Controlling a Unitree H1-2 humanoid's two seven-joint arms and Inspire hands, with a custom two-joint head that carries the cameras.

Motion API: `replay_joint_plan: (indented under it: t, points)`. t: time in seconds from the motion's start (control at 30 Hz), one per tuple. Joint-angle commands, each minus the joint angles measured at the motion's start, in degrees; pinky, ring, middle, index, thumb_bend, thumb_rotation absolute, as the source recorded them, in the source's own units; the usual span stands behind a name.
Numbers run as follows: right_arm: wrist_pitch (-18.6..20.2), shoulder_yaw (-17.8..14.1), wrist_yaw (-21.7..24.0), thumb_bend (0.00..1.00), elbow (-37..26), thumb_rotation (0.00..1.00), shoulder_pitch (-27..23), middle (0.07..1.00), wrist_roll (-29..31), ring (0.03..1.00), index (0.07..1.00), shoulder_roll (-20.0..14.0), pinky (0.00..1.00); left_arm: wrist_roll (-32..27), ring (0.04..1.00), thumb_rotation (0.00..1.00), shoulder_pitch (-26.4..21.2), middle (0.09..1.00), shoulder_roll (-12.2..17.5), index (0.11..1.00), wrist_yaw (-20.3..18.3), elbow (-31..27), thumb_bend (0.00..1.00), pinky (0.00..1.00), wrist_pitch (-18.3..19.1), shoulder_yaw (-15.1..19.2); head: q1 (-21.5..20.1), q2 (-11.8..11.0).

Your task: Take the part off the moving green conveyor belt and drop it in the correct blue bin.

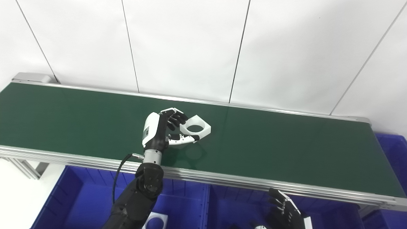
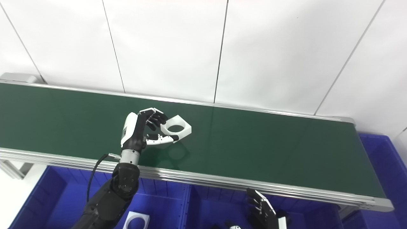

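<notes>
A white flat part (image 1: pixel 206 127) with a round hole is pinched between the fingers and thumb of my left hand (image 1: pixel 157 132), over the middle of the green conveyor belt (image 1: pixel 286 149). The part looks lifted slightly off the belt, with its dark reflection just below it. In the right eye view the same part (image 2: pixel 187 128) sits in the left hand (image 2: pixel 135 132). My right hand (image 1: pixel 286 210) hangs low at the bottom edge, below the belt's near rail, with its fingers apart and holding nothing.
Blue bins stand below the belt's near rail. The left bin (image 1: pixel 79 197) holds a similar white holed part (image 1: pixel 155 221). A middle bin (image 1: pixel 235 206) lies under the right hand, and another blue bin (image 1: pixel 394 149) stands at the belt's right end. White wall panels rise behind.
</notes>
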Motion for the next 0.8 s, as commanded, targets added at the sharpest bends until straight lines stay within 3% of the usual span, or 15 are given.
replay_joint_plan:
  t: [0.0, 0.17, 0.37, 0.67, 0.77]
  points:
    - [-2.95, 0.05, -0.62, 0.64, -0.68, 0.00, -0.81, 0.781, -0.59, 0.739, 0.766, -0.11, 0.66, -0.03, 0.440, 0.00, -0.36, 0.486, -0.57, 0.481, -1.26, -5.39, 0.48, 0.37, 0.90, 0.21, 0.11, -0.03]
    - [-2.95, -0.08, -0.40, 0.65, -0.74, 0.00, -0.80, 0.779, -0.41, 0.733, 0.766, 0.04, 0.65, -0.05, 0.435, 0.00, 2.60, 0.484, -1.23, 0.486, -4.27, -13.71, 0.48, 0.37, 3.65, 0.50, 0.22, 0.06]
    - [-2.95, 0.07, -0.12, 0.65, -0.65, 0.00, -0.88, 0.785, -0.10, 0.739, 0.768, 0.02, 0.66, -0.84, 0.428, 0.00, 7.22, 0.475, -1.60, 0.496, -7.51, -22.19, 0.48, 0.37, 4.03, 0.69, 0.53, 0.43]
    - [-2.95, 0.24, 0.12, 0.65, -0.81, 0.00, -0.53, 0.782, -0.44, 0.731, 0.771, -0.14, 0.66, -2.21, 0.426, 0.00, 14.18, 0.471, -2.09, 0.505, -11.42, -30.90, 0.48, 0.36, 5.30, 1.56, 0.95, 1.03]
    - [-2.94, 0.03, 0.85, 0.64, -1.11, 0.00, -0.25, 0.780, -0.19, 0.733, 0.771, -0.07, 0.66, -0.12, 0.424, 0.00, 17.47, 0.468, -1.55, 0.503, -12.23, -34.36, 0.48, 0.37, 7.35, 1.62, 1.12, 1.32]
